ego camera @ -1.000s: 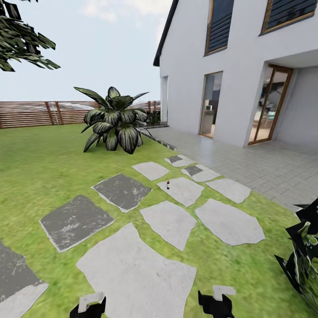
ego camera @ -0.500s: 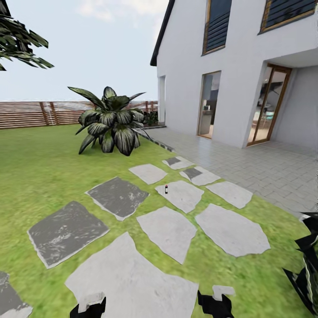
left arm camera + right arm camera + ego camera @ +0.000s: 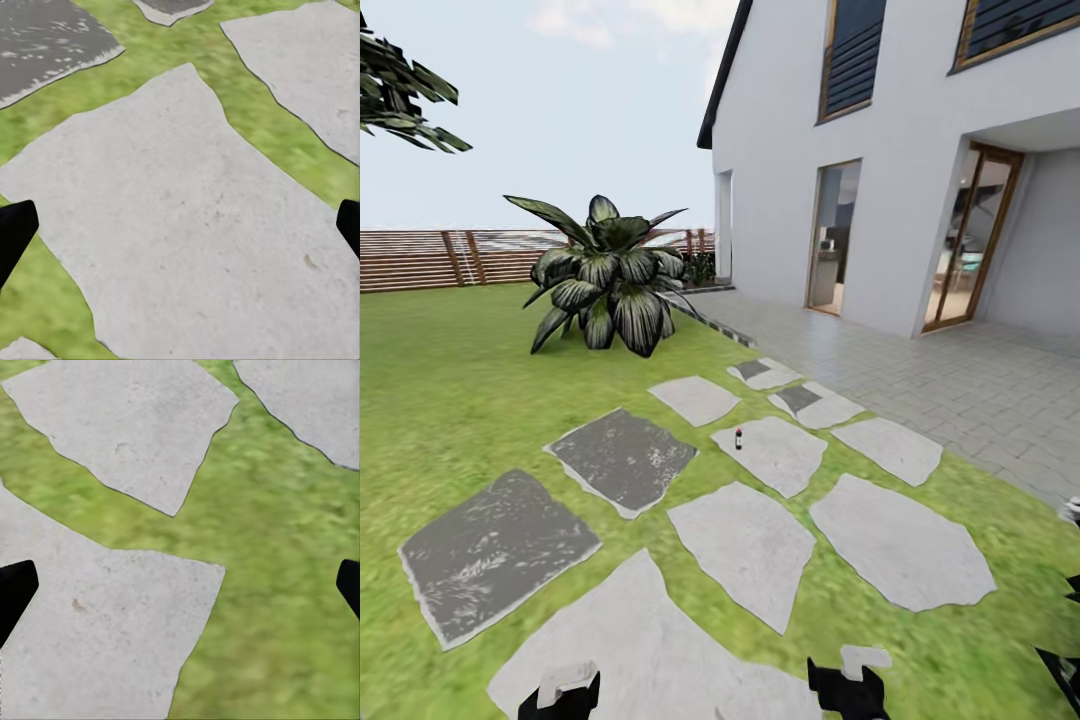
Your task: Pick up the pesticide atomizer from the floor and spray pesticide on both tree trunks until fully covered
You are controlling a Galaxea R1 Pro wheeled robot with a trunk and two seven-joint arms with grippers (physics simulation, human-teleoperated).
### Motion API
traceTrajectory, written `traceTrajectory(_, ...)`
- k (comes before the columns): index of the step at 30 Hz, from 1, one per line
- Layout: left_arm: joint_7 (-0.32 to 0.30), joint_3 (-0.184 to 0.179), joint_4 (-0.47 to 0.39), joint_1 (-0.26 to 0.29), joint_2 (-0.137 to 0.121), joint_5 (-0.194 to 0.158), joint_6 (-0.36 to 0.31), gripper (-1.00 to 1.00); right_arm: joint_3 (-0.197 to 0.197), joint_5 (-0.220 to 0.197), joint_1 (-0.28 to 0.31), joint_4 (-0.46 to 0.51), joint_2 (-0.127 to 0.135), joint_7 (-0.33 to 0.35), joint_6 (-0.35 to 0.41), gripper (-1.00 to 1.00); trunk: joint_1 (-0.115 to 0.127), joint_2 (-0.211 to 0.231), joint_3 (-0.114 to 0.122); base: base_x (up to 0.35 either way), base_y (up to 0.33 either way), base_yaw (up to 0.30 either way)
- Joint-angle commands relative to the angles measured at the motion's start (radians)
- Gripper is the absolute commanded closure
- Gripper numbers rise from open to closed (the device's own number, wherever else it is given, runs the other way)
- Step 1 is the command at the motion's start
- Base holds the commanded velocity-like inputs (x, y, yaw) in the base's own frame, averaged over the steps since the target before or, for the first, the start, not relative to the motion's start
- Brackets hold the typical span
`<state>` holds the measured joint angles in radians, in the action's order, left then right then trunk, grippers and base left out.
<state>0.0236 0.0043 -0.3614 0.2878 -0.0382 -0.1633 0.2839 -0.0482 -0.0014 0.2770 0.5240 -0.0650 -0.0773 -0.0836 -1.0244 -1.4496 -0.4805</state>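
The pesticide atomizer [image 3: 739, 438], a tiny dark bottle with a red tip, stands upright on a pale stepping stone [image 3: 775, 455] in the middle of the lawn, well ahead of both arms. My left gripper [image 3: 566, 690] and right gripper [image 3: 850, 682] sit low at the near edge of the head view. In the left wrist view the left gripper [image 3: 180, 232] hangs open over a pale stone, its black fingertips [image 3: 13, 232] far apart. The right gripper [image 3: 180, 589] is likewise open, above stone and grass. Dark green leafy branches [image 3: 405, 85] reach in at the upper left. The tree trunks are out of view.
A low striped-leaf plant [image 3: 605, 280] stands on the lawn beyond the stones. The white house [image 3: 900, 150] and its paved terrace [image 3: 960, 380] fill the right. A brown slatted fence [image 3: 430, 258] closes the back. Black leaves [image 3: 1068, 660] poke in at the lower right.
The whole view has shifted: stones and atomizer sit a little lower and nearer, the plant further left, and the black leaves at the right have mostly slid out. Both grippers hold their pose.
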Motion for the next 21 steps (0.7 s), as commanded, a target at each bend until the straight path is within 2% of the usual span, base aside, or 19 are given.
traceTrajectory(1,0.001,-0.002,0.0,0.001,0.0,-0.007,0.003,-1.0,-0.004,0.0,0.001,-0.001,-0.001,0.0,-0.004,-1.0,-0.001,0.0,-0.001,0.334,0.077,-0.001)
traceTrajectory(21,0.001,-0.002,-0.001,0.0,0.0,-0.007,0.003,-1.0,-0.004,0.0,0.001,-0.001,-0.001,0.001,-0.004,-1.0,-0.001,0.0,-0.001,0.334,0.03,-0.003)
